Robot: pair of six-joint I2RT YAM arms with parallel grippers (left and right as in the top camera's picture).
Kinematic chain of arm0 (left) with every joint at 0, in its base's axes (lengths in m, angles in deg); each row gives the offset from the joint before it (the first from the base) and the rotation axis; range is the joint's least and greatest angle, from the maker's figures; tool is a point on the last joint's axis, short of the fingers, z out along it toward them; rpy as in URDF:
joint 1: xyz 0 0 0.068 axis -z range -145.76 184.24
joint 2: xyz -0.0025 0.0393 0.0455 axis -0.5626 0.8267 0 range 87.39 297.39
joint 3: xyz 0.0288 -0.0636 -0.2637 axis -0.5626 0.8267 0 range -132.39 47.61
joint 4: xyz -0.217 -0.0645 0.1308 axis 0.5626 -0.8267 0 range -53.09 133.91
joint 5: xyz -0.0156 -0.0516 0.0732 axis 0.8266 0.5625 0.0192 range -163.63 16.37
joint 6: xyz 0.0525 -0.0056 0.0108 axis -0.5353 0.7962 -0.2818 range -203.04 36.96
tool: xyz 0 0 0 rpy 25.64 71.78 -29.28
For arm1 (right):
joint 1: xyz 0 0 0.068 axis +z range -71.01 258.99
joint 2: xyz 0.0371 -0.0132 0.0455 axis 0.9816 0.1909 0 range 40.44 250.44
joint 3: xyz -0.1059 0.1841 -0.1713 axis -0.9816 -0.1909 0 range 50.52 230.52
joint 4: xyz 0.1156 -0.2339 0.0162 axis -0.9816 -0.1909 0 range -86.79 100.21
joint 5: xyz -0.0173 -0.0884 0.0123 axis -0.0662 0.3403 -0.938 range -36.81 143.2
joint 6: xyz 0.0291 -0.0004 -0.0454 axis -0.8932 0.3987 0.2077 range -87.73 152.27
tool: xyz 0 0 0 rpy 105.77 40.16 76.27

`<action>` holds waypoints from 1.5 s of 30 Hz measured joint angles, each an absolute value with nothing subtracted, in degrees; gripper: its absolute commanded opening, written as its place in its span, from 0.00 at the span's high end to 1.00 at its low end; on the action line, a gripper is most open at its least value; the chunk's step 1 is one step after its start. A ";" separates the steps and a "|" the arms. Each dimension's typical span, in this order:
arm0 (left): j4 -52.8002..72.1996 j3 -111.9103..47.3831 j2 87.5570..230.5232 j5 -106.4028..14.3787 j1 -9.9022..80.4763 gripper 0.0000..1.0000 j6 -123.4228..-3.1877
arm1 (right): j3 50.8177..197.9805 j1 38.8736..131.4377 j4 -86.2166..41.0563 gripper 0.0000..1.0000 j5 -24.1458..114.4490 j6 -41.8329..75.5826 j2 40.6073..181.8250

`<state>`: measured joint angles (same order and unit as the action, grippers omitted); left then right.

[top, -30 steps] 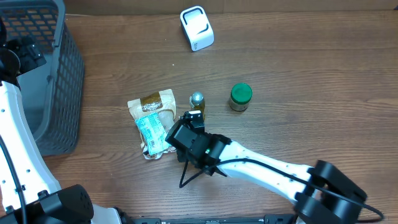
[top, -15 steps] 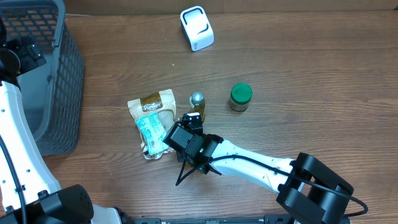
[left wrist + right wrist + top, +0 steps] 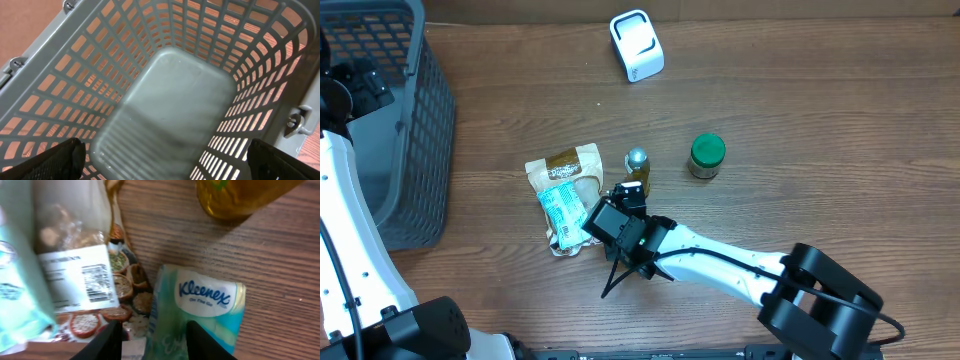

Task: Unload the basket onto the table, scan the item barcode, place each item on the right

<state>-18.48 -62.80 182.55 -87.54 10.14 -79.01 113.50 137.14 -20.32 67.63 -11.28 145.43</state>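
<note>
A teal Kleenex tissue pack (image 3: 200, 307) lies on the wood table against a clear food bag (image 3: 70, 255), whose white label carries a barcode (image 3: 95, 282). My right gripper (image 3: 156, 341) hangs low over the tissue pack's left end. It is open, with one finger off the pack's edge and the other over its top. From overhead the same gripper (image 3: 595, 215) sits at the right side of the tissue pack (image 3: 560, 208) and food bag (image 3: 563, 168). The white scanner (image 3: 636, 45) stands at the back. My left gripper (image 3: 165, 167) is wide open above the grey basket (image 3: 165, 100), holding nothing.
A bottle of yellow liquid with a silver cap (image 3: 637, 166) stands just right of the bag, close to my right gripper. A green-lidded jar (image 3: 706, 155) is further right. The basket (image 3: 415, 120) fills the left edge of the table.
My right gripper has come down a little onto the tissue pack and its jaws have narrowed. The left arm has not moved.
</note>
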 measured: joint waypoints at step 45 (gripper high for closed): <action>-18.48 -62.80 182.55 -87.56 10.14 0.00 -79.01 | 116.15 136.73 -29.83 0.62 73.64 -5.35 146.55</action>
<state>-18.48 -62.80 182.55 -87.56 10.14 -79.01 116.15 136.73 -29.83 73.64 -5.35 146.55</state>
